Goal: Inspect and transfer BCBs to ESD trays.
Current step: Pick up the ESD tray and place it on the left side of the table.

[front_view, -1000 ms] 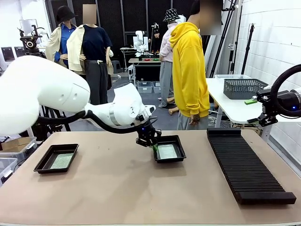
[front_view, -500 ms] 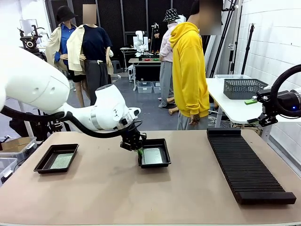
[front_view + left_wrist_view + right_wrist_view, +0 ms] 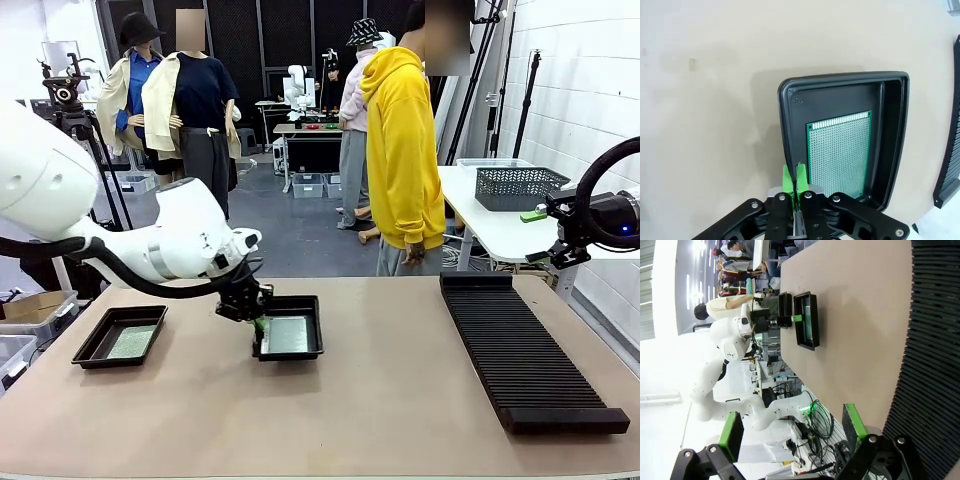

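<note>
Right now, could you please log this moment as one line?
left tool: shut on tray rim | board: in tray | right tool: open

Two glossy black ESD trays are at the bench (image 3: 400, 420). The middle tray (image 3: 300, 305) is held up by its rim in the left gripper, holding a green perforated BCB (image 3: 840, 152) flat on its floor. The other tray (image 3: 95, 345), well apart toward the bench's left edge, is holding the second BCB (image 3: 131, 342).

Glossy white rounded arm (image 3: 150, 250), black cable, black linkage (silver screws), green pads (image 3: 787, 180)
</note>
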Robot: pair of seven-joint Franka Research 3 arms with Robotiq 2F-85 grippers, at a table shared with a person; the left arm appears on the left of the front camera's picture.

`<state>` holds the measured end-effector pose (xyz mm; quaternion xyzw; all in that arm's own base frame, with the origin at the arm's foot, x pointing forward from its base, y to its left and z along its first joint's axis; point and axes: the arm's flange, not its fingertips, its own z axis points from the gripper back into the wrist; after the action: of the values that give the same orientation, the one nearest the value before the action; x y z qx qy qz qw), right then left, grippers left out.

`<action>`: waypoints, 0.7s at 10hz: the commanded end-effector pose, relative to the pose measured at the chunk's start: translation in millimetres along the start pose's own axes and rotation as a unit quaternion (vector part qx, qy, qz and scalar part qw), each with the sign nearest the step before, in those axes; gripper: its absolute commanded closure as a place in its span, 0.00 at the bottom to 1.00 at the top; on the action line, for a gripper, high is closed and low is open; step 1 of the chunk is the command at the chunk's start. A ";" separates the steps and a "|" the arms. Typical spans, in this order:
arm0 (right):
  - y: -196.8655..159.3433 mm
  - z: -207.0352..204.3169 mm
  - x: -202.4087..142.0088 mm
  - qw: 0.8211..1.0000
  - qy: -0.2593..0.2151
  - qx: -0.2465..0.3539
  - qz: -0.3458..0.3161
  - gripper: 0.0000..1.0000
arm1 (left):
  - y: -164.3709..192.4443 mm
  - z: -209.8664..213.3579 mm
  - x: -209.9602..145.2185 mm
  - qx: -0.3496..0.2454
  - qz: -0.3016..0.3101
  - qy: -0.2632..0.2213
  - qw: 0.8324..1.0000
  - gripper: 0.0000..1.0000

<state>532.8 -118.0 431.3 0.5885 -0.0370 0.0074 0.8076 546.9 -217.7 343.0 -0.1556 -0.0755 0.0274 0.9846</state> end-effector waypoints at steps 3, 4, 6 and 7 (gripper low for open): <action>0.3 -1.8 -2.1 1.000 0.001 0.001 -0.003 0.00 | 45.5 17.2 8.8 0.051 -0.002 0.006 0.999 1.00; 0.3 -1.8 -2.1 1.000 0.001 0.001 -0.003 0.00 | 55.2 20.2 12.8 0.065 0.002 0.006 0.998 1.00; 0.3 -1.8 -2.1 1.000 0.001 0.001 -0.003 0.00 | 71.8 23.6 15.9 0.088 0.004 0.014 0.996 1.00; 0.3 -1.8 -2.1 1.000 0.001 0.001 -0.003 0.00 | 80.9 25.3 17.0 0.094 0.010 0.015 0.995 1.00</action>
<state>532.8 -118.1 431.3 0.5885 -0.0370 0.0074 0.8076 561.2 -135.2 338.6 -0.0807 -0.0595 0.0305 0.9945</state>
